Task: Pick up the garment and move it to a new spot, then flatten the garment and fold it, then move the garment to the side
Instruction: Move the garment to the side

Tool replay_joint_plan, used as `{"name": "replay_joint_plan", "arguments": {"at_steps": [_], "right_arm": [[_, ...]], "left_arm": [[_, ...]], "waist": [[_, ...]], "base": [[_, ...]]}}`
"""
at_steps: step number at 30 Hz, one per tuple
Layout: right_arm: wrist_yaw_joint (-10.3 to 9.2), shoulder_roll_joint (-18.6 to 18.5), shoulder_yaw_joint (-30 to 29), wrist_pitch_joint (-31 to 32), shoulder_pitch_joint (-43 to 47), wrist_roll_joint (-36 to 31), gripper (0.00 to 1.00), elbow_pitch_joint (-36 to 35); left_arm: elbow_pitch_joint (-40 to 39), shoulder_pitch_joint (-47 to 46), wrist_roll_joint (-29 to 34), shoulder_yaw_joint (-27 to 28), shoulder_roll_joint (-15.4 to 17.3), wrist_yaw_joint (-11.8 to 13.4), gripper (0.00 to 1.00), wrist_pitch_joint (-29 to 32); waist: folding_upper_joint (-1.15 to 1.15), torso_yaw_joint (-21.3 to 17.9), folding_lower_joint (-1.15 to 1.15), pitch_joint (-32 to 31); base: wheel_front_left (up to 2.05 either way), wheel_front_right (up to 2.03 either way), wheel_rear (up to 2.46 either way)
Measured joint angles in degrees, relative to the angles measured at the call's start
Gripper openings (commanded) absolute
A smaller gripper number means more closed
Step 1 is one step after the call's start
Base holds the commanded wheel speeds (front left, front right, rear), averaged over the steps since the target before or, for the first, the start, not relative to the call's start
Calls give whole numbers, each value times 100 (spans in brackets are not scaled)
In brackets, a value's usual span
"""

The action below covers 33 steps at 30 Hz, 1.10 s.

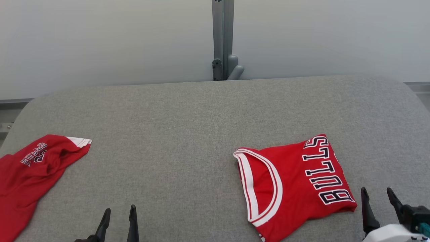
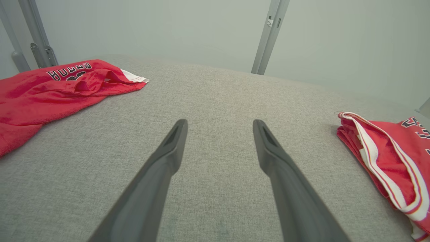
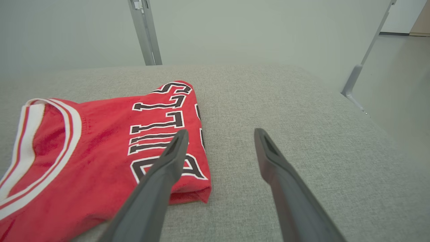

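Folded red jersey (image 1: 295,181) lies flat on the right half of the grey counter (image 1: 168,141), white-trimmed neckline toward the middle, "BULLS" lettering along its right edge. Right gripper (image 1: 376,195) sits just beside the jersey's near-right corner, jaws wide open with nothing between them. In the right wrist view one finger (image 3: 168,161) overlaps the lettered edge of the jersey (image 3: 100,151); can't tell if it's touching the cloth or just above it. Left gripper (image 1: 120,215) is at the near edge, left of centre, over bare counter, well apart from both garments. Its jaws are also wide open and empty, confirmed in the left wrist view (image 2: 220,124). Second red garment (image 1: 30,171) lies crumpled at the far left, partly over the counter's edge, one white-trimmed end pointing toward the middle. Grey metal post (image 1: 222,40) stands behind the counter against a pale wall.
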Motion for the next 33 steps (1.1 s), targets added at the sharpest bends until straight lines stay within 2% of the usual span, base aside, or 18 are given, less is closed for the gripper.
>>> {"name": "replay_joint_plan", "arguments": {"at_steps": [4,10,14,20,24,25,26,30,33], "right_arm": [[0,-275,215,172,-583,281,100,372],[2,-833,926,1712,-1611,760,100,594],[2,-1018,1254,2472,-2003,913,100,943],[1,-1065,1602,2742,-2368,1066,100,1685],[1,-955,1860,2819,-2658,1454,100,2131],[1,-958,1912,2858,-2753,1577,45,2204],[1,-968,1967,2859,-2862,1714,0,2245],[2,-1144,2227,2839,-3395,2168,0,2232],[3,-1513,2339,2819,-3905,2296,0,2150]], "left_arm": [[-3,-2,-25,-60,-1,22,100,0],[-26,-23,-38,-105,0,38,100,0],[-5,-57,-41,-129,-1,37,100,0],[-13,-254,-83,-189,0,37,100,0],[-62,-477,-89,-211,-1,20,100,0],[-74,-533,-91,-210,0,19,100,0],[-90,-593,-92,-210,-1,19,100,0],[-175,-798,-88,-182,-1,7,100,-1],[-253,-932,-10,-129,-1,-18,100,0]], "waist": [[0,-18,0,60],[0,-20,0,237],[0,14,0,359],[0,127,0,558],[0,191,0,762],[0,204,0,823],[0,215,0,887],[0,232,0,1175],[0,208,0,1416]], "base": [[0,0,0],[0,0,0],[0,0,0],[0,0,0],[0,0,0],[0,0,0],[0,0,0],[0,0,0],[0,0,0]]}}
